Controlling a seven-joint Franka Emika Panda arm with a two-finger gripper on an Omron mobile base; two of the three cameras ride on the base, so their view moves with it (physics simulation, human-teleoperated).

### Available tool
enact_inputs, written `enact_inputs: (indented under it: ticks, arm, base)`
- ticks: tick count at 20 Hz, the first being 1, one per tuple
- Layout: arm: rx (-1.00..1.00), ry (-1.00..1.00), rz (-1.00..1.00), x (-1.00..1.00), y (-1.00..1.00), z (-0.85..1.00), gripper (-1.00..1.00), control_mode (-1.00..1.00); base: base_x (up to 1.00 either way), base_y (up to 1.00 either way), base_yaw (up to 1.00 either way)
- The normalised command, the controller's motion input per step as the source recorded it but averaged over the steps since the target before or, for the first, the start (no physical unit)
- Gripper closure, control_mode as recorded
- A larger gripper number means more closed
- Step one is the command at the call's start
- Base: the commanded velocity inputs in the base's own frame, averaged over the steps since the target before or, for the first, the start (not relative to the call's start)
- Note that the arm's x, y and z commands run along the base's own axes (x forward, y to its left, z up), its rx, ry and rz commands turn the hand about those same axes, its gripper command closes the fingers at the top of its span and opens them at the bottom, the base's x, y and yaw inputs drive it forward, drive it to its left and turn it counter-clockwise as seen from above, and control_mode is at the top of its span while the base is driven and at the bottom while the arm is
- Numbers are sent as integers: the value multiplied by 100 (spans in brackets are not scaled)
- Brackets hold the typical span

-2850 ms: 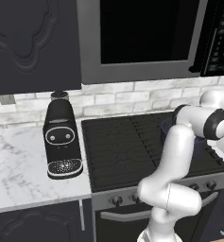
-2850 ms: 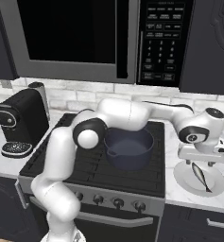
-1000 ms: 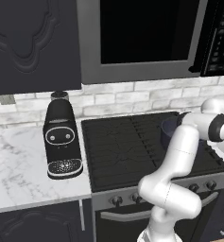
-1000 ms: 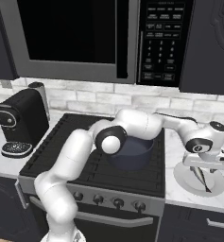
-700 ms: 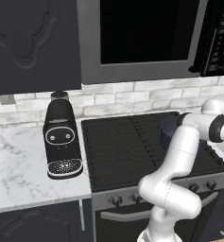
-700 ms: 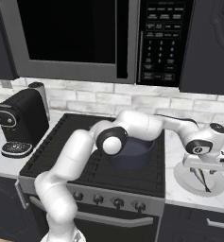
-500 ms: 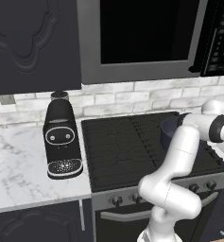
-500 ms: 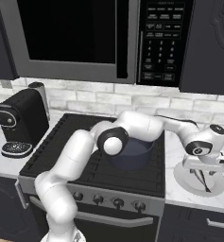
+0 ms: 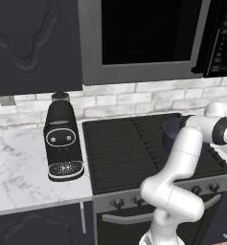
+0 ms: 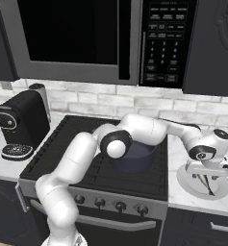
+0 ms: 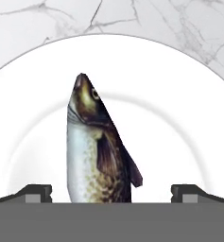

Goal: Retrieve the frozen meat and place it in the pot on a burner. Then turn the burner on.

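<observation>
The frozen meat here is a whole fish (image 11: 97, 151), lying flat on a white plate (image 11: 179, 104) in the centre of the hand view, its head toward the top of the frame and its tail end hidden at the bottom edge. In the right base view the same plate (image 10: 188, 187) sits at the lower right, on the marble counter (image 10: 183, 199) beside the cooktop (image 10: 67, 149).

The gripper (image 11: 111, 193) hangs over the fish with its two tips spread wide, one on each side of the body, and it holds nothing.

I judge the fish to be stiff and rather light, but probably slippery on its smooth, rounded skin. The best hold seems to be across the thick middle of the body, behind the head, where the sides are most parallel.

The pot (image 10: 134, 156) stands on the right side of the cooktop, left of the plate; what shows of its inside appears empty. The coffee machine (image 10: 19, 125) stands at the far left.
</observation>
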Motion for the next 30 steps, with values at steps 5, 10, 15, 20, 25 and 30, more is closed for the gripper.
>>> enact_inputs:
  ticks: [5,10,15,20,25,30]
  arm:
    - [1,0,0,0,1,-6,-100,-100]
    - [1,0,0,0,2,-6,100,-100]
    - [1,0,0,0,0,-6,100,-100]
    - [0,0,0,0,0,0,100,-100]
    - [0,0,0,-3,7,10,100,-100]
    - [-1,-2,4,-28,29,45,100,-100]
  base:
    - [0,0,0]
    - [0,0,0]
    - [0,0,0]
    - [0,0,0]
    - [0,0,0]
    - [0,0,0]
